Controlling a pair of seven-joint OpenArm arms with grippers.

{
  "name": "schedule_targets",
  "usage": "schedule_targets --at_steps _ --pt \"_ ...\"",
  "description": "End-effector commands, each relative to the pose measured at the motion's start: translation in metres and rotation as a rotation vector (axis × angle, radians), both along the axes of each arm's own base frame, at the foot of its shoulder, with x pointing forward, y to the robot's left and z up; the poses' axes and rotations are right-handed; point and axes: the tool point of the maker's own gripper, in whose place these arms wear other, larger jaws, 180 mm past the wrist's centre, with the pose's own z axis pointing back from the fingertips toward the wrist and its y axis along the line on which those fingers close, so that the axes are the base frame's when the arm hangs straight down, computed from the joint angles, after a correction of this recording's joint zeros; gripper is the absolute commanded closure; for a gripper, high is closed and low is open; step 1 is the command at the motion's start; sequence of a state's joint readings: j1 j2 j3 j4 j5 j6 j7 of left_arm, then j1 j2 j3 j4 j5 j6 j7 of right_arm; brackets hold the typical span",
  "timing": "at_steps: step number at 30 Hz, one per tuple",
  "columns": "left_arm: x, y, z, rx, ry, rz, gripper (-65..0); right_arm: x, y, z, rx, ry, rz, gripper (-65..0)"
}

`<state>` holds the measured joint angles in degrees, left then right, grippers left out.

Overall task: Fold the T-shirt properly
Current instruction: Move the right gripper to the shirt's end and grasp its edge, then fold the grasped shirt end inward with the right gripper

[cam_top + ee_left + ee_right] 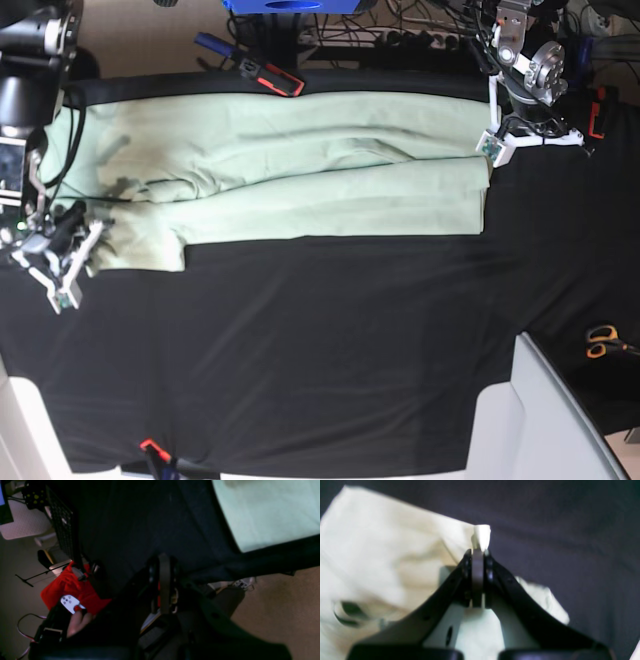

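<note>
The pale mint-green T-shirt (300, 170) lies spread in a long band across the far half of the black tablecloth (330, 340). My right gripper (478, 553) is shut on a corner of the T-shirt (382, 555), and a tuft of fabric pokes out past its tips. In the base view this right gripper (82, 245) sits at the shirt's near left end. My left gripper (163, 562) is shut with nothing between its fingers, over the tablecloth's edge and apart from the T-shirt (265, 515). From the base view the left gripper (498, 142) is at the shirt's far right end.
Scissors (601, 341) lie at the table's right edge. A pale grey panel (545, 420) covers the near right corner. A red-and-black tool (272, 76) rests at the far edge. Off the table, a red cloth (75, 590) and a mesh rack (62, 527) stand beside the left arm.
</note>
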<state>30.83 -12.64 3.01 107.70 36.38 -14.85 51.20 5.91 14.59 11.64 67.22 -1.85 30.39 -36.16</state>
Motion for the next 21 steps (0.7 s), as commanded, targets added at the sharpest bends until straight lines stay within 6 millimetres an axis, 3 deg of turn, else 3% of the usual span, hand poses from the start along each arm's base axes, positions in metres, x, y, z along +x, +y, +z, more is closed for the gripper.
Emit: schedule_targets --at_steps 1,21 --pt "0.003 0.004 0.007 0.024 -0.021 -0.002 0.0 0.01 0.0 0.016 -0.005 -0.052 0.009 0.0" --pt "-0.006 0.005 -0.01 -0.002 0.044 0.0 0.0 -0.072 0.054 0.052 -0.083 -0.004 0.125 0.0"
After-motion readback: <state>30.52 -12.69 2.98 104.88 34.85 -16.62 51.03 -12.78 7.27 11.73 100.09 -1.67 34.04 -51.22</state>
